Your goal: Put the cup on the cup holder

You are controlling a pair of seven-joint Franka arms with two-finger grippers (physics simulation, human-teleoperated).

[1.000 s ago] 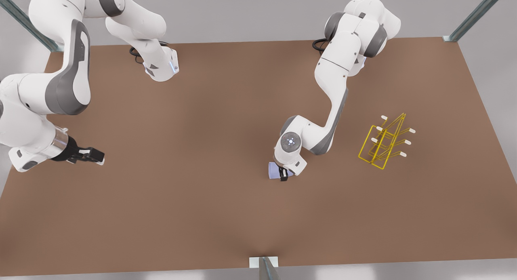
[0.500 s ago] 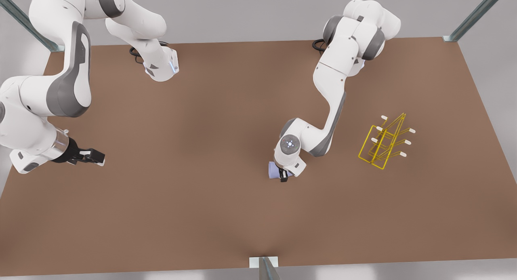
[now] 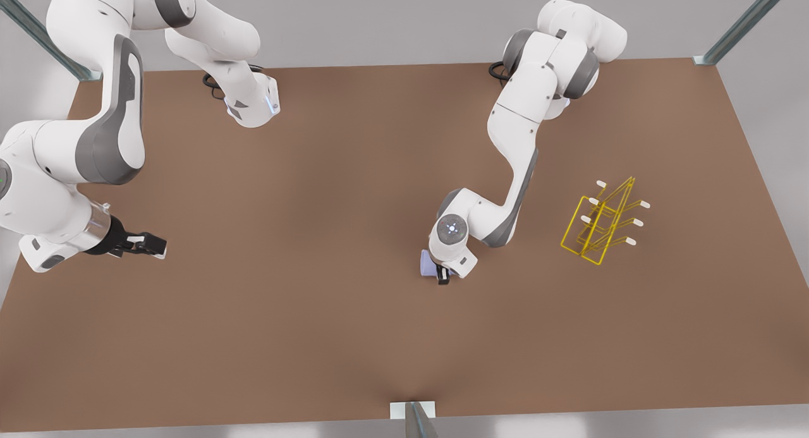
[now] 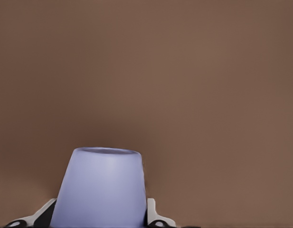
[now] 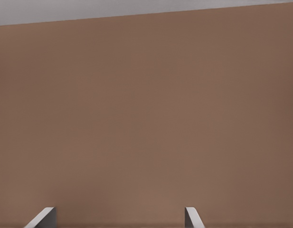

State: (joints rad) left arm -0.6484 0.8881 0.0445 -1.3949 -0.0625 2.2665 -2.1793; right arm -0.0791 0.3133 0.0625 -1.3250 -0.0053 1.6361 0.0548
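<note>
While the cup (image 4: 101, 187) is clamped between the fingers of the left gripper (image 3: 442, 275) near mid-table (image 3: 316, 299), well apart from the cup holder (image 3: 600, 223), the right gripper (image 3: 152, 244) is held spread over bare tabletop; that arm waits.

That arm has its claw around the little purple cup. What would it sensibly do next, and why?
Probably lift the cup straight up a little. The left claw has its fingers on both sides of the cup, so it looks gripped, yet it sits low at the brown table. The yellow cup holder stands apart, toward the front view's right, so the cup needs clearance before travelling there. The right claw waits, open.
</note>
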